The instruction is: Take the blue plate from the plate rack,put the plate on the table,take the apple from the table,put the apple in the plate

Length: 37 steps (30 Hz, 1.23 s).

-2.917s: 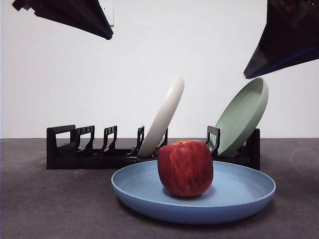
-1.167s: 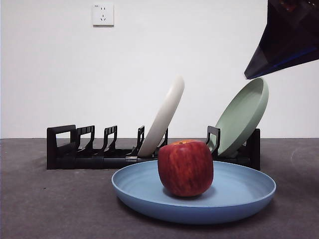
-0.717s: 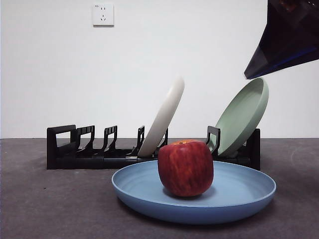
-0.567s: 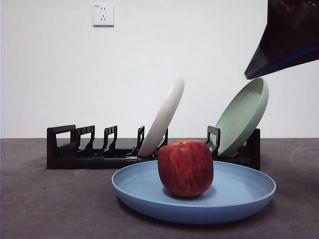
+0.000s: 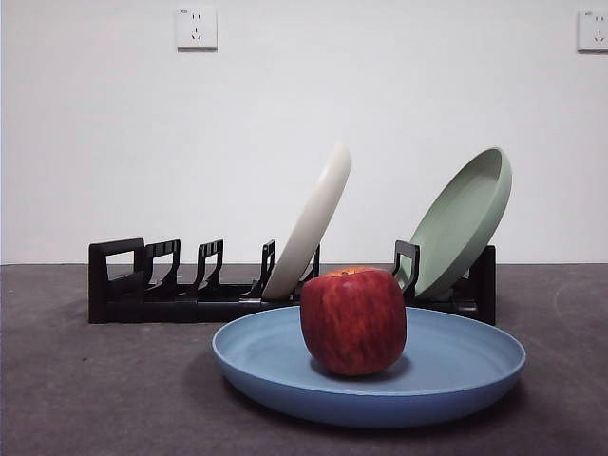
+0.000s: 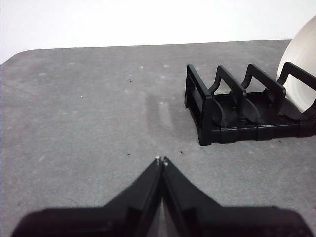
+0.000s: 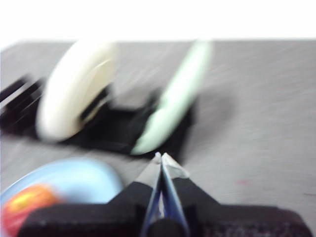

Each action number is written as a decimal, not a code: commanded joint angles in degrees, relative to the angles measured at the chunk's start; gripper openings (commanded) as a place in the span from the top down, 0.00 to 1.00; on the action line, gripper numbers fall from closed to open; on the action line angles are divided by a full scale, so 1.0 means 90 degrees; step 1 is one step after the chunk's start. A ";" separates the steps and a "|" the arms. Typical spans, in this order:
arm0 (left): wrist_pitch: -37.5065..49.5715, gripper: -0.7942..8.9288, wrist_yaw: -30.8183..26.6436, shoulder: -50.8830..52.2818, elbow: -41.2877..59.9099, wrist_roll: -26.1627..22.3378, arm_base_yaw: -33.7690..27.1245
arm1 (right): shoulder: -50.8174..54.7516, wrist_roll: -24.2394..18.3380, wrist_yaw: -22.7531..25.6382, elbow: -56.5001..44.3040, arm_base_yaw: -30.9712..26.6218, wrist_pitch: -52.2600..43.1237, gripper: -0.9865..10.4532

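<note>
The dark grey table (image 5: 95,380) carries the blue plate (image 5: 456,370) and the plate rack (image 5: 190,294).

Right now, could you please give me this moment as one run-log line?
apple: in blue plate | blue plate: on table | left gripper: shut, empty | right gripper: shut, empty

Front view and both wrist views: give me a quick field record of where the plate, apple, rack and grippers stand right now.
blue plate: flat on the table, in front of the plate rack
apple: upright in the blue plate, nothing gripping it
plate rack: holds a cream-white plate and a pale green plate, both leaning; other slots bare
left gripper: jaws shut, empty, above the table near the rack's end
right gripper: jaws shut, empty; view blurred
task state: apple in plate
</note>
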State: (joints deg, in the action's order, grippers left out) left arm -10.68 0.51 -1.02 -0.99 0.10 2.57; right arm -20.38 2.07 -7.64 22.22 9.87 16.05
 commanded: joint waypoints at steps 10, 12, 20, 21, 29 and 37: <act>0.0012 0.92 -0.0034 0.0005 0.0085 0.0053 -0.0019 | 0.2259 0.0136 -0.0119 -0.2098 -0.0469 -0.0471 0.92; 0.0012 0.92 -0.0034 0.0005 0.0085 0.0053 -0.0022 | 0.2259 0.0250 -0.0097 -0.2161 -0.0469 -0.0469 0.92; 0.0012 0.92 -0.0034 0.0005 0.0085 0.0053 -0.0022 | 0.2259 0.0265 -0.0090 -0.2375 -0.0469 -0.0546 0.92; 0.0012 0.92 -0.0034 0.0005 0.0085 0.0053 -0.0022 | 0.2259 0.0262 -0.0087 -0.2380 -0.0471 -0.0546 0.92; 0.0012 0.92 -0.0034 0.0005 0.0085 0.0053 -0.0022 | 0.2259 0.0668 -0.0107 -0.2380 -0.0471 -0.0559 0.91; 0.0012 0.92 -0.0034 0.0005 0.0085 0.0053 -0.0022 | 0.2256 0.0668 -0.0100 -0.2380 -0.0469 -0.0563 0.91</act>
State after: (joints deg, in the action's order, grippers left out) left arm -10.66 0.38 -1.02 -0.99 0.23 2.55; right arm -0.23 7.40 -8.58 1.67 5.61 11.18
